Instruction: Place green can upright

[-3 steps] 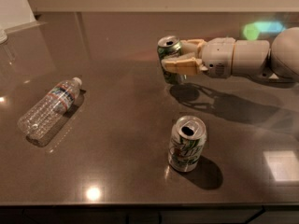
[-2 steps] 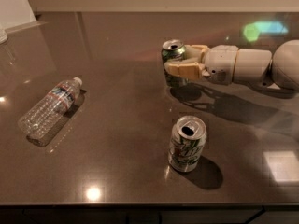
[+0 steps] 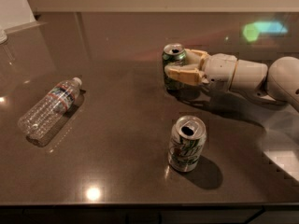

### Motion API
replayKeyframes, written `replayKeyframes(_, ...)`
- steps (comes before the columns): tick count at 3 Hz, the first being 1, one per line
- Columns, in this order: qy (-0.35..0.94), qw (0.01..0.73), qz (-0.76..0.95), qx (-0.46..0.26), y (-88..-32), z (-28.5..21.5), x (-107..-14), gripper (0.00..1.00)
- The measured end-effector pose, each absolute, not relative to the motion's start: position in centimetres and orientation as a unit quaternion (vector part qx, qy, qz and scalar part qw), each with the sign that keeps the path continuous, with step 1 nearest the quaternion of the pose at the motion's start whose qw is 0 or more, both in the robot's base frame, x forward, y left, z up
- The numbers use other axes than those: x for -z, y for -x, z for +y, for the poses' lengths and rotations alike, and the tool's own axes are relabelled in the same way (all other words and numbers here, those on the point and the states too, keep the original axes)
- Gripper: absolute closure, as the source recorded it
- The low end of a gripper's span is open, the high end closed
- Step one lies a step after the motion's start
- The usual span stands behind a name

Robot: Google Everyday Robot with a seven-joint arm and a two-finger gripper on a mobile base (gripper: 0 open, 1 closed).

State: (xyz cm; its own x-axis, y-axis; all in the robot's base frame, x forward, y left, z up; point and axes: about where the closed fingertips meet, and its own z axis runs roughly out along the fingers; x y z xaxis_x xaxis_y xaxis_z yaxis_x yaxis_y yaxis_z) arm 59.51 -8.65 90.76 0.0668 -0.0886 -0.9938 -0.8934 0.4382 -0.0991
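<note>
The green can (image 3: 172,62) stands upright on the dark table, right of centre toward the back. It is dark green with an open silver top. My gripper (image 3: 176,65) reaches in from the right and its tan fingers (image 3: 184,73) are closed around the can's body. The can's base is at or just above the table surface; I cannot tell whether it touches.
A silver-white can with a green swirl logo (image 3: 187,143) stands upright in front of the gripper. A clear plastic water bottle (image 3: 49,107) lies on its side at the left. The table's front edge (image 3: 140,204) runs along the bottom. My white arm (image 3: 261,78) spans the right side.
The gripper has lowered slightly with the green can held in it, and shifted a little to the right. The other can and the bottle have not moved.
</note>
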Motion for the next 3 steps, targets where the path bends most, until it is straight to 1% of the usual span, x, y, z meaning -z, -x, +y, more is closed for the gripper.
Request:
replayKeyframes(1,0.41,0.613,0.585,-0.338,-59.68,-8.71,-90.46,0.77)
replayKeyframes(3,0.405,0.616,0.584,-0.339,-59.67,-8.64,-90.25,0.3)
